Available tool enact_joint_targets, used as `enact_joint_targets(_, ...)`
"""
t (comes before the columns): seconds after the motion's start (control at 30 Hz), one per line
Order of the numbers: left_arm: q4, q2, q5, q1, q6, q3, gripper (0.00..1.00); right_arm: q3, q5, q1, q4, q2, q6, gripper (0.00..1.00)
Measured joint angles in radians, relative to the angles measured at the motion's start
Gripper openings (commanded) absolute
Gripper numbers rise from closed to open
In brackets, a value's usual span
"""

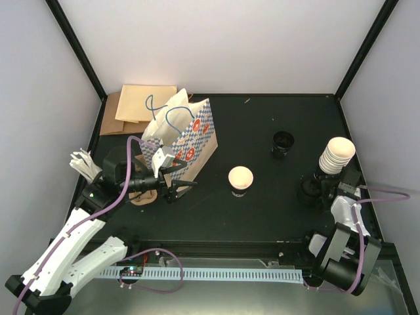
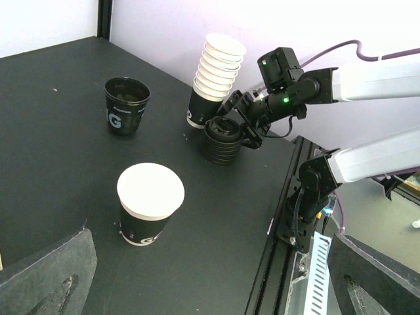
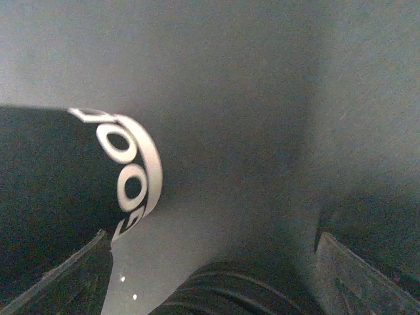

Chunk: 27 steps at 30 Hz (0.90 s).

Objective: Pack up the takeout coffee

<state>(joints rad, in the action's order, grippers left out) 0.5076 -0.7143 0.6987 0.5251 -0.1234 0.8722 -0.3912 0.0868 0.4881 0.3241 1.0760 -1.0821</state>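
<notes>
Well, from the top camera, the cup (image 1: 240, 180) is standing upright near the middle of the black worktop (image 1: 262, 118), with its cream inside showing. The left end effector (image 1: 186, 178) is hanging at the cup's 9 o'clock, apart from it, with its fingers spread. The blue-checked bag (image 1: 193, 134) is standing at 10 o'clock. Flat brown bags (image 1: 141, 105) are lying behind it. A dark cup (image 1: 283, 143) is standing at 1 o'clock. A stack of cream cups (image 1: 336, 155) is leaning at 2 o'clock. The right end effector (image 1: 314, 187) is sitting low at 3 o'clock, by the foot of that stack.

Next, in the left wrist view, the cup (image 2: 149, 203) is standing well beyond the wide-apart fingers (image 2: 46, 275). The stack of black lids (image 2: 220, 149) is sitting at the cup's 1 o'clock, just beside the cream stack. The right end effector is reaching around the top lid.

Last, the right wrist view is blurry. Its fingers (image 3: 65, 282) are standing spread, with the lids between them at 6 o'clock. I cannot tell if they are touching. A black cup side with white letters (image 3: 125, 170) is showing at 9 o'clock.
</notes>
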Motion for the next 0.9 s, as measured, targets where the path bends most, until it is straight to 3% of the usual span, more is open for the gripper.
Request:
enact_joint_targets(0.57,0.000,0.003,-0.008,0.000,0.001,0.000,0.99,-0.007,-0.003,-0.343,-0.055,0.029,-0.245,0.88)
enact_joint_targets(0.9,0.000,0.022,-0.019,0.000,0.002,0.000,0.99,-0.008,-0.016,-0.463,-0.065,0.036,-0.365,0.88)
